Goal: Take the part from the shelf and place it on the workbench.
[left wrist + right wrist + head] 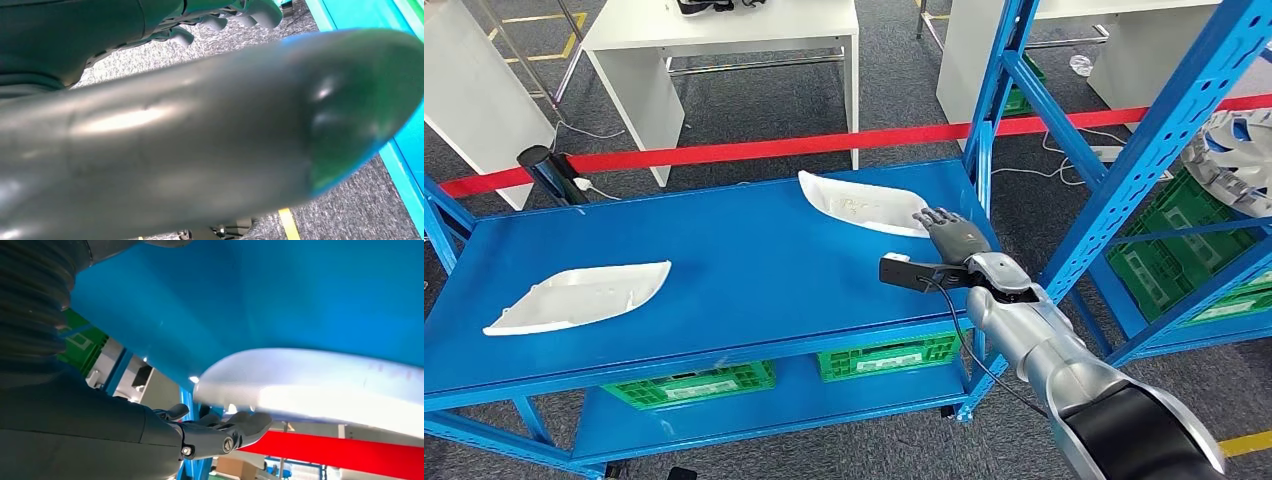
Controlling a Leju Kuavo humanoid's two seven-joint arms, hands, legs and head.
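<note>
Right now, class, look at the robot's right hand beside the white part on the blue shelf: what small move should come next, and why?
Probably ease the right hand a little further onto the near white part and close its fingers around the edge. The fingers reach the part's near end but look open, not gripping, and the part lies flat on the blue shelf.

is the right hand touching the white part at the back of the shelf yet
Cannot tell. In the head view the right hand overlaps the near end of the white part; in the right wrist view its fingertips lie at the part's edge, with no plain gap or contact.
</note>
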